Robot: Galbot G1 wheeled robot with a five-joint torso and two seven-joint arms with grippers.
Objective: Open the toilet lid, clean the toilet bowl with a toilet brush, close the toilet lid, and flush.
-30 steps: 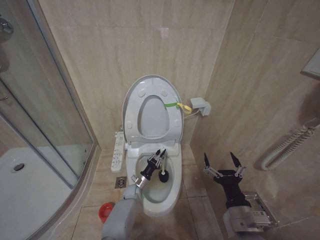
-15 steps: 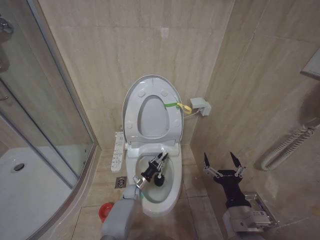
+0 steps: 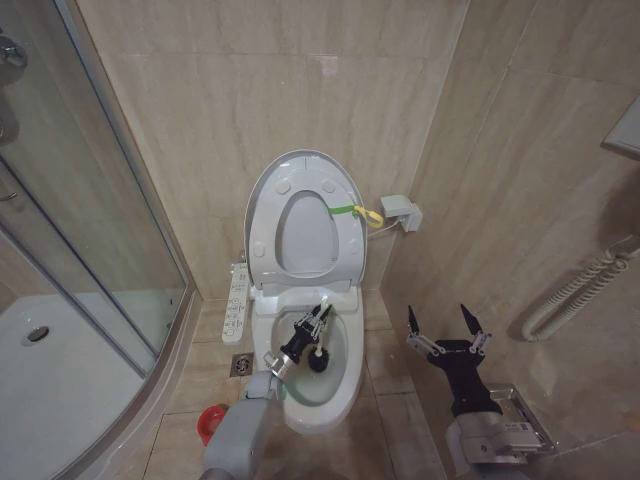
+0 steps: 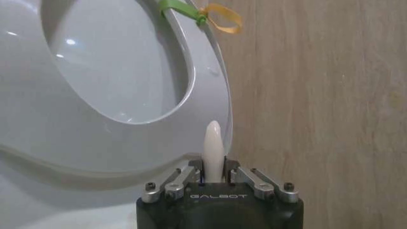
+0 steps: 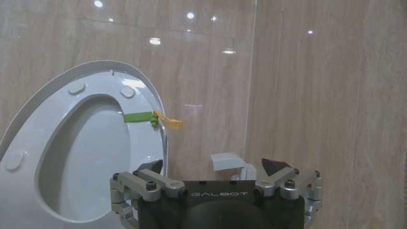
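The toilet lid (image 3: 262, 205) stands upright against the back wall, with the seat ring raised in front of it and a yellow-green loop (image 3: 366, 213) at its right edge. Below lies the open toilet bowl (image 3: 345, 385). My left gripper (image 3: 316, 321) hovers over the bowl, shut on the white handle of the toilet brush (image 3: 320, 360), whose dark head is down inside the bowl. In the left wrist view the handle tip (image 4: 213, 140) sticks up between the shut fingers (image 4: 190, 172), in front of the lid (image 4: 127, 76). My right gripper (image 3: 447, 322) waits open beside the toilet's right side; its wrist view faces the lid (image 5: 137, 93).
A glass shower enclosure (image 3: 100, 250) closes off the left. A red cup holder (image 3: 211, 420) and a floor drain (image 3: 241, 365) sit left of the toilet base. A control panel (image 3: 236, 300) hangs on the toilet's left side. A white wall box (image 3: 402, 210) and a coiled hose (image 3: 580, 290) occupy the right.
The brush head has shifted slightly left and toward me inside the bowl, with my left gripper following it. The right arm has not moved.
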